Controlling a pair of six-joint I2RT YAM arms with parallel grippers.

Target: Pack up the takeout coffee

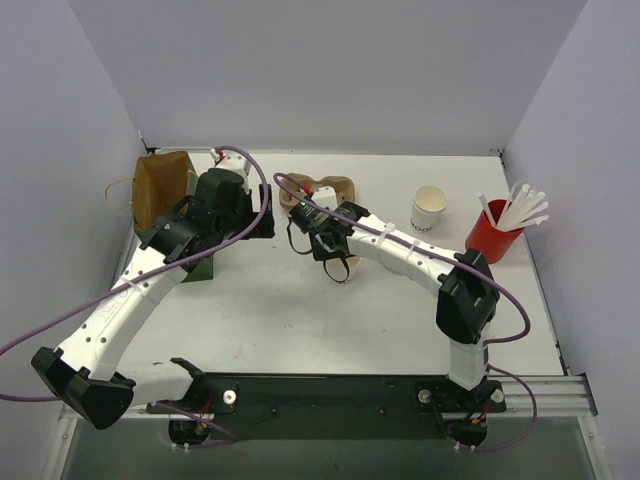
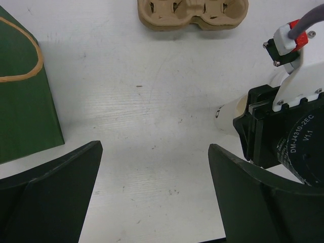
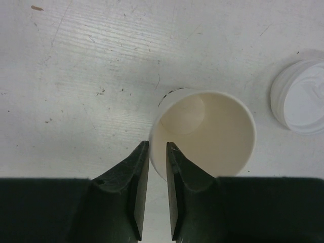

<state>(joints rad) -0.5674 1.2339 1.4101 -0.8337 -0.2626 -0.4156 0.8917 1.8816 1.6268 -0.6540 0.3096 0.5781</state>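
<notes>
Right wrist view: right gripper (image 3: 157,147) astride the near rim of the upright small white paper takeout cup (image 3: 207,134), jaws parted to a narrow slit, seemingly not pinching. Lift straight up before reaching for the flat round white plastic lid (image 3: 301,96) just beside, to avoid tipping. Stretched forward, wrist pointing down; left gripper (image 2: 154,152) wide apart, empty.

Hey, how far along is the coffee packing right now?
Early. Nothing looks packed: the paper cup stands open on the table, its lid lying beside it, and the cardboard carrier shows no cup. In hand: the right hand straddles the cup's rim, fingers nearly together; the left hand hangs open, empty. Left: lid on, cup packed.
</notes>
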